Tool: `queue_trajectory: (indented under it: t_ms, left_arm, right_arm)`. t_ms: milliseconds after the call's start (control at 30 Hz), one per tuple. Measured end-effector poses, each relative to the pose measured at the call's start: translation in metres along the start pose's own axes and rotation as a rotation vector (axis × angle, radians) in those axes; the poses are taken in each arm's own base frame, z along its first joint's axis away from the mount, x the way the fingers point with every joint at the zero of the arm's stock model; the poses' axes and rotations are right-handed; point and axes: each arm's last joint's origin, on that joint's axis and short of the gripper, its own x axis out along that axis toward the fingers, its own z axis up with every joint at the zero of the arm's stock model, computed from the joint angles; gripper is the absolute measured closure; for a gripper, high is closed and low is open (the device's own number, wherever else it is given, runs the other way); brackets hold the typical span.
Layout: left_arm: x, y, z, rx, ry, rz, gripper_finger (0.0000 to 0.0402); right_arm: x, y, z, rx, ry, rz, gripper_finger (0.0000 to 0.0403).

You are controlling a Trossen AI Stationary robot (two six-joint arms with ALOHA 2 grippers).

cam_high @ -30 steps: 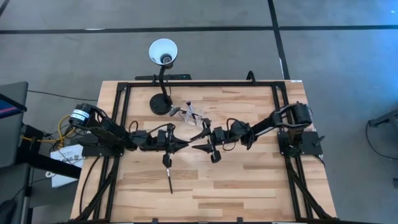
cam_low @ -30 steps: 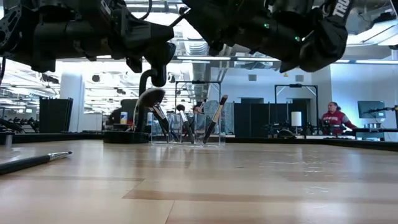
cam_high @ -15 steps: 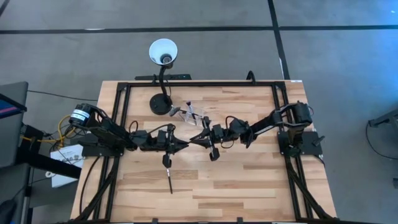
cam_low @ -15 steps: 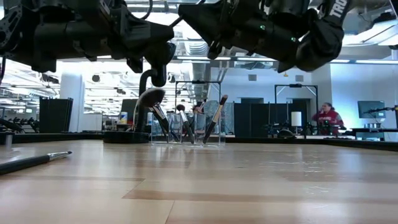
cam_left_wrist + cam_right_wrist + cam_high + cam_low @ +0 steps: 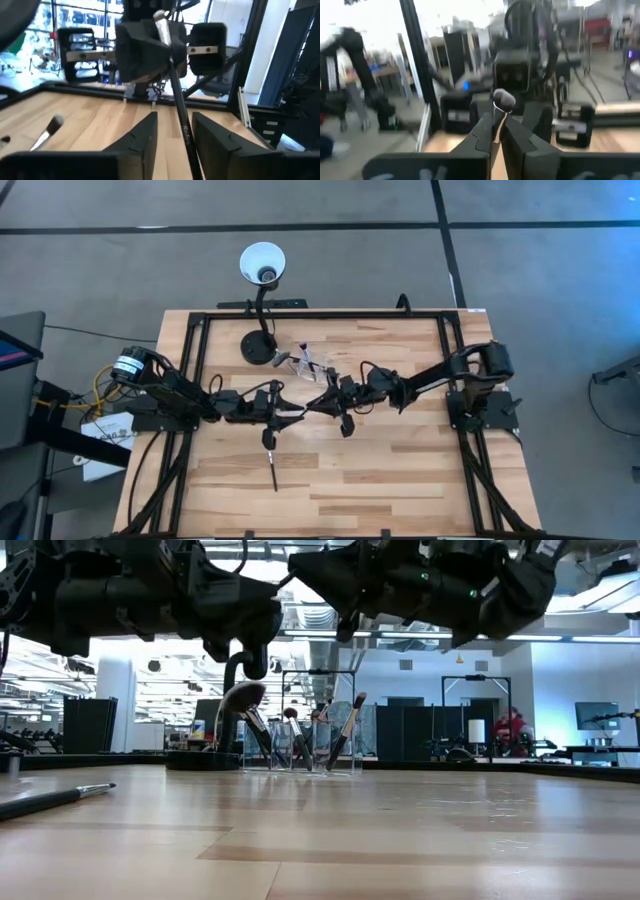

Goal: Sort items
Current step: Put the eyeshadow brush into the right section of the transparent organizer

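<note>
Above mid-desk [image 5: 420, 480], we pass a light, stiff, slippery brush [image 5: 172, 75] between arms: right gripper [image 5: 497, 125] fingers clenched near its head, left gripper [image 5: 172, 132] fingers released around the handle, best gripped mid-handle.

Dark jointed arms [image 5: 180, 395], black cabling

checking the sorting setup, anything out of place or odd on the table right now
One brush lies loose on the table's near side, apart from the brushes standing in the clear holder by the lamp. Another brush hangs in mid-air between the open left gripper and the shut right gripper.
</note>
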Motion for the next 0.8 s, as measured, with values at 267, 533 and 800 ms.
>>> queue_trajectory:
  t_ms: [267,533,800]
  left_arm:
    - [0.0,0.003,-0.006,0.003,0.053,0.08,0.0237]
    - [0.0,0.003,-0.006,0.003,0.052,0.081,0.0226]
    - [0.0,0.003,-0.006,-0.007,0.052,0.079,0.0237]
  right_arm:
    - [-0.024,0.002,0.031,-0.06,0.274,-0.269,0.0386]
    - [-0.05,-0.01,0.049,-0.197,0.373,-0.814,0.0389]
    - [-0.045,-0.043,0.006,-0.193,0.485,-0.9,0.0396]
